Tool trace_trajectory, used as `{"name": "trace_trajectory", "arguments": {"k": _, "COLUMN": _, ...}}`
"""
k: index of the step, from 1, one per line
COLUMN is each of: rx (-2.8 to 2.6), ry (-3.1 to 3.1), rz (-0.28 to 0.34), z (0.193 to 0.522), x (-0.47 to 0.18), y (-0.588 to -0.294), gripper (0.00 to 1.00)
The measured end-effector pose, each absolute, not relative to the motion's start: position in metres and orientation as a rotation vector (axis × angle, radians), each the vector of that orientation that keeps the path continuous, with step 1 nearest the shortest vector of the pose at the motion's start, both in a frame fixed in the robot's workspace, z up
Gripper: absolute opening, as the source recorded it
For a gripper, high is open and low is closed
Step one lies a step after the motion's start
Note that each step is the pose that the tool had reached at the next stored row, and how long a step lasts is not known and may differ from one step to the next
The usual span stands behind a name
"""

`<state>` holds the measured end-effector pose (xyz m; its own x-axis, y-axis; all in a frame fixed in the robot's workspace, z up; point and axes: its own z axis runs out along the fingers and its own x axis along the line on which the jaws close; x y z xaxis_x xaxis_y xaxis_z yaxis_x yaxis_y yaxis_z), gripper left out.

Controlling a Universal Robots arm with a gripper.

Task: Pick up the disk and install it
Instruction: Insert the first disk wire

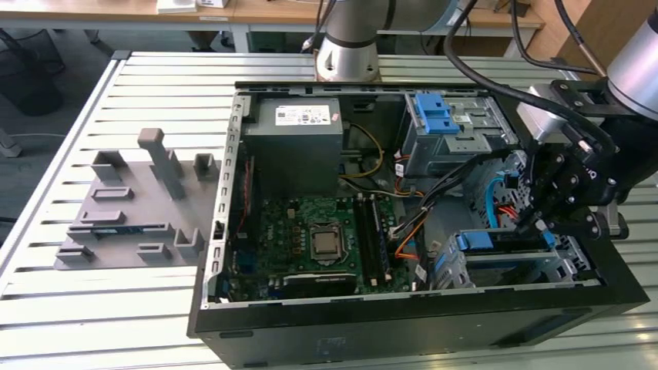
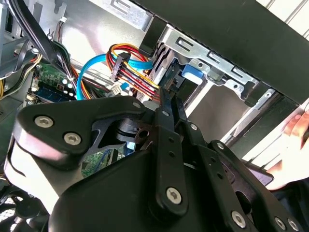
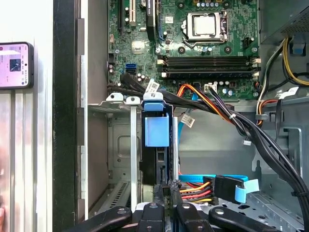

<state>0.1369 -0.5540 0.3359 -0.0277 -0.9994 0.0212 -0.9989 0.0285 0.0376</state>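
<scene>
— Well, how is the gripper (image 3: 166, 192) found?

— Its fingers are drawn together, tip against tip, and nothing is seen clamped between them. They are pointed down into the lower drive bay (image 3: 120, 102) of the open computer case (image 1: 411, 324).

— And where is the disk (image 3: 155, 162)?

— It is stood on edge in that bay, directly ahead of the fingertips, with its blue rail tab (image 3: 157, 130) at the far end from the gripper. Whether it is touched by the tips cannot be told.

— How should the seating be done well?

— It is judged that the push should be kept along the disk's long axis, square to the bay walls, so that the rails are not jammed. Force should be applied steadily and stopped once the disk is felt to be home.

— What is to be minded at the gripper's other side?

— The red-and-orange cable bundle (image 3: 195, 187) is laid just beside the fingers; it should not be caught or dragged inward.
</scene>
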Motion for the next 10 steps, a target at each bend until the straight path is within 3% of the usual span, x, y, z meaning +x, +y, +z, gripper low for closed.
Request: {"name": "trace_trajectory", "arguments": {"k": 10, "rx": 2.159, "ry": -2.221, "rz": -0.025, "z": 0.3344, "x": 0.1381, "y": -0.5540, "gripper": 0.16}}
